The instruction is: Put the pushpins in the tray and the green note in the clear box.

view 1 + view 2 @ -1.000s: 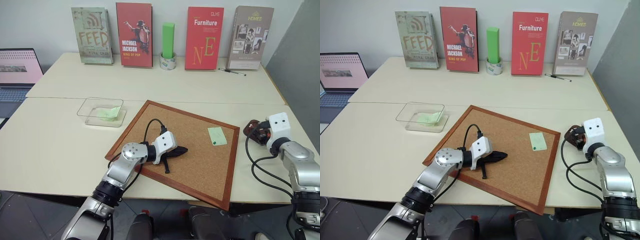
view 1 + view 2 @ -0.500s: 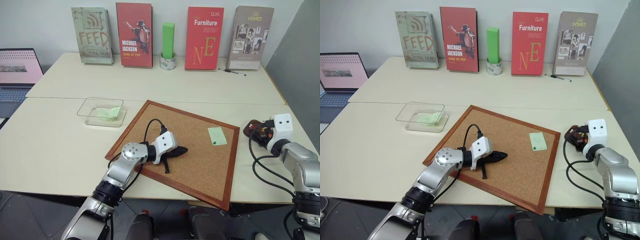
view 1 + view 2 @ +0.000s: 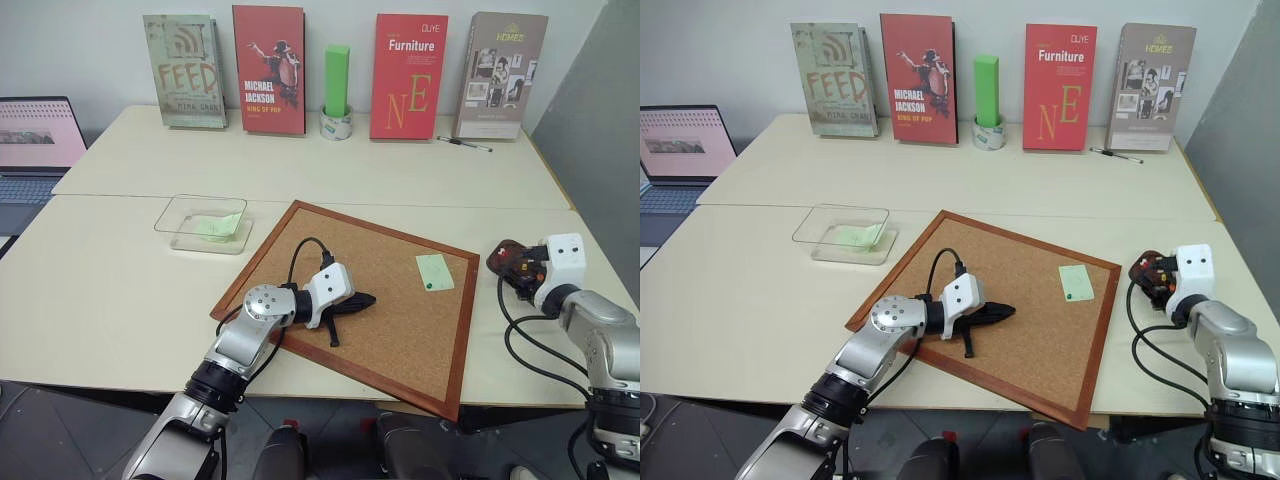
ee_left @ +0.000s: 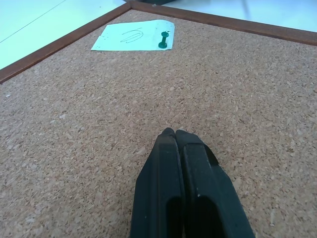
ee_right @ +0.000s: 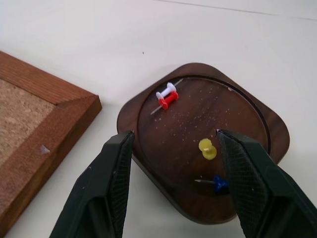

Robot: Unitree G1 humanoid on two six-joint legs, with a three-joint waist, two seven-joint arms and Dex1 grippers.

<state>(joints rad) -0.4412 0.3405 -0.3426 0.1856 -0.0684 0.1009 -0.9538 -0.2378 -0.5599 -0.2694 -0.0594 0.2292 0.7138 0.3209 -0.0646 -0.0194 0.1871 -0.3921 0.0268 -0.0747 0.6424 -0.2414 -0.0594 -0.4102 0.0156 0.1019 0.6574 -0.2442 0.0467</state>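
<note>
On the cork board [image 3: 370,295] in front of me, my left gripper [image 4: 174,133] rests with its fingers pressed together, empty. Further along the same board lies the green note [image 3: 434,271], a green pushpin [image 4: 164,40] stuck through it. Left of the board sits the clear box [image 3: 203,222]. Off the board's right edge, my right gripper [image 5: 173,144] hovers, fingers apart, over the brown tray [image 5: 163,144] holding white, red, yellow and blue pushpins [image 5: 208,148].
</note>
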